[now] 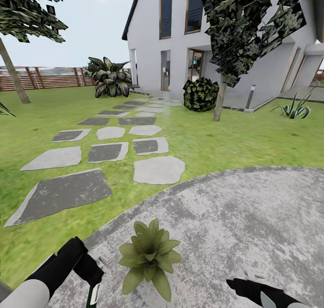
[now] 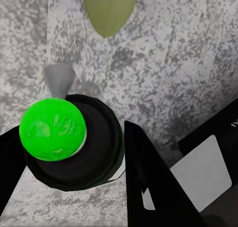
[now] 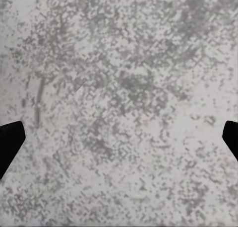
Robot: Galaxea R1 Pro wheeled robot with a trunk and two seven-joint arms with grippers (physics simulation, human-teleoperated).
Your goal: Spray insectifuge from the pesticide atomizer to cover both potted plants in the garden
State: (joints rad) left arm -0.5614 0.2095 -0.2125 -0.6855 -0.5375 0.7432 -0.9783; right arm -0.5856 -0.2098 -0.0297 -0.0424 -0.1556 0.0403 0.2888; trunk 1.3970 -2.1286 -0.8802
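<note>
My left gripper [image 1: 91, 275] is shut on the pesticide atomizer [image 1: 94, 294], whose green and white body pokes out below the fingers at the lower left of the head view. The left wrist view looks at the atomizer [image 2: 69, 137] end-on: a bright green round end in a dark body between two black fingers [image 2: 148, 182]. One potted plant [image 1: 149, 255], a low rosette of pointed green leaves, sits on the grey stone patio [image 1: 252, 218] just right of that gripper; one leaf [image 2: 109, 8] shows in the left wrist view. My right gripper [image 1: 237, 284] hangs open over bare patio stone [image 3: 119, 108].
A path of flat stepping stones [image 1: 103, 151] runs over the lawn [image 1: 216, 137] to a white house [image 1: 175, 33]. A tree [image 1: 225, 74], a round bush [image 1: 200, 94], a lamp post [image 1: 249, 96], a striped agave [image 1: 294, 109] and a wooden fence [image 1: 45, 78] stand further off.
</note>
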